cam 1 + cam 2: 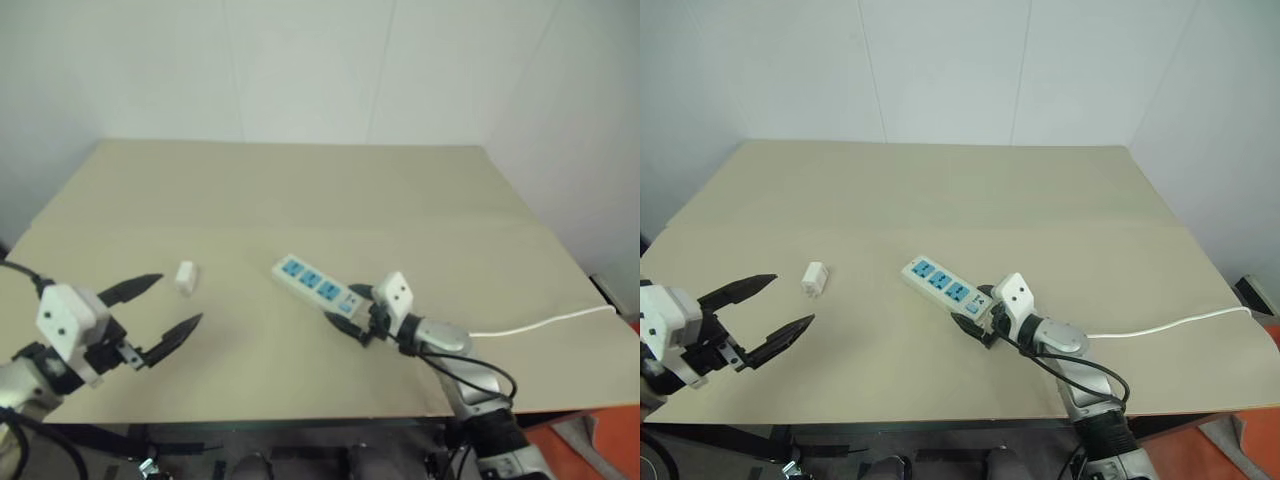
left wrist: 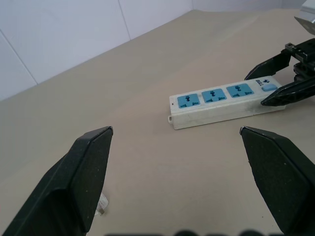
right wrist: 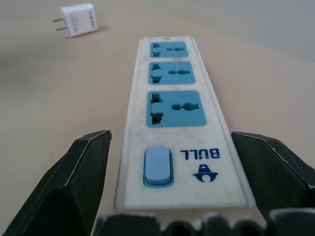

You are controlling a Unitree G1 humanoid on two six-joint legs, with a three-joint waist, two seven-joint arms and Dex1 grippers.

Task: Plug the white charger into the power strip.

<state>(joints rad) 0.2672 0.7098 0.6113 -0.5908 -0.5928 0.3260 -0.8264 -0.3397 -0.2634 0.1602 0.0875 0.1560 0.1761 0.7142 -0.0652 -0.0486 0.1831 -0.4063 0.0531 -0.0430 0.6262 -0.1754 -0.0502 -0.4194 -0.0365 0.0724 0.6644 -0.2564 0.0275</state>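
Observation:
The white charger [image 1: 186, 277] lies on the tan table, prongs out to its side, also in the right wrist view [image 3: 78, 19]. The power strip [image 1: 312, 283] lies at an angle near the table's middle, its three blue sockets facing up [image 3: 174, 113]. My right gripper [image 1: 348, 308] is open and straddles the strip's switch end, one black finger [image 3: 83, 177] on each side of it. My left gripper [image 1: 181, 297] is open and holds nothing. It hovers just in front of the charger and points across the table toward the strip [image 2: 221, 101].
The strip's thin white cable [image 1: 540, 322] runs from behind my right wrist to the table's right edge. The table [image 1: 300, 190] stands against white walls at the back and both sides. Its front edge [image 1: 300, 415] is close to both arms.

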